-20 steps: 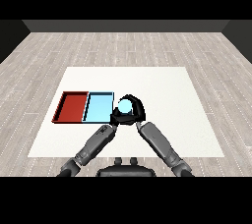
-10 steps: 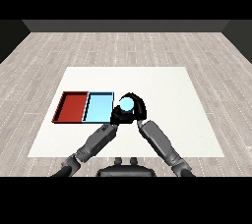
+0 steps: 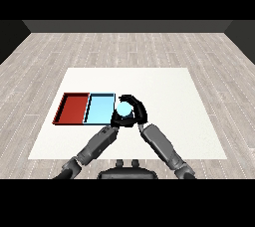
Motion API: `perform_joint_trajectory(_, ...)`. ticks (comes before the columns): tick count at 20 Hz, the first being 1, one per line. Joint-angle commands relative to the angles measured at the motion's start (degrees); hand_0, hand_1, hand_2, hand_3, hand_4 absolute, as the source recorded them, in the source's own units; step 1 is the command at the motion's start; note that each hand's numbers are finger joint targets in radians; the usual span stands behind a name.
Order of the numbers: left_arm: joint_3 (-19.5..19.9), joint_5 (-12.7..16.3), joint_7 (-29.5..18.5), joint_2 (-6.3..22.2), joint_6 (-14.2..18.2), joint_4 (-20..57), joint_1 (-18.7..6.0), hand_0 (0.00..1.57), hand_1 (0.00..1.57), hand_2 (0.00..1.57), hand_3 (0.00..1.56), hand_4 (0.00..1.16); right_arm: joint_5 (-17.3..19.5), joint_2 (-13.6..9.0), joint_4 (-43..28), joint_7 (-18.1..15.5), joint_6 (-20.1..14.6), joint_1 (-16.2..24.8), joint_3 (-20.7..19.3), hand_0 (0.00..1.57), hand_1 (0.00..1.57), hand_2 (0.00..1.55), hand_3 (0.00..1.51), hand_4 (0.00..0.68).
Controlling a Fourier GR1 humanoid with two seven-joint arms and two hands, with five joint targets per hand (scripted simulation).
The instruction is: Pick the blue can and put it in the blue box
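Observation:
The blue can [image 3: 123,108] is upright just off the right edge of the light blue tray [image 3: 99,109], and it looks lifted a little above the table. My right hand [image 3: 138,113] is curled round it from the right and over its top. My left hand [image 3: 115,121] is close against the can's lower left side, partly hidden behind it. The red tray [image 3: 74,107] lies directly left of the blue one, and nothing shows in either tray.
The two trays sit on the left half of the white table [image 3: 169,96]. Both forearms come up from the lower edge and meet near the table's middle.
My left hand has carried the can slightly left and nearer, so it now stands at the blue tray's right edge. The right hand stayed close beside it.

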Motion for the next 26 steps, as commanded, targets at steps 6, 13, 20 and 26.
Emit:
perform_joint_trajectory(6, -0.2, -1.5, 1.3, -0.4, 3.8, -4.5, -0.8, 1.57, 1.57, 1.57, 1.52, 1.13, 3.3, -1.5, -3.9, 3.1, 2.1, 2.6, -1.3, 0.00, 0.00, 0.00, 0.00, 0.000)
perform_joint_trajectory(13, 1.4, -1.8, -2.7, -0.4, 2.3, 1.9, -0.6, 1.57, 1.57, 1.57, 1.53, 1.15, -0.2, -2.3, -9.2, -1.6, 6.7, 8.9, -6.6, 0.00, 0.00, 0.00, 0.00, 0.000)
perform_joint_trajectory(20, 6.8, -6.7, 1.8, 3.7, 2.9, 2.4, -3.8, 1.57, 1.57, 1.57, 1.53, 1.15, -7.9, -3.7, -14.7, -6.1, 8.6, 14.5, -17.1, 0.00, 0.00, 0.00, 0.00, 0.000)
perform_joint_trajectory(26, 11.5, -8.7, 7.4, 11.8, 3.5, 3.6, -6.2, 1.57, 1.57, 1.57, 1.52, 1.15, -10.0, -3.1, -11.6, -7.7, 10.6, 15.6, -20.4, 0.00, 0.00, 0.00, 0.00, 0.000)
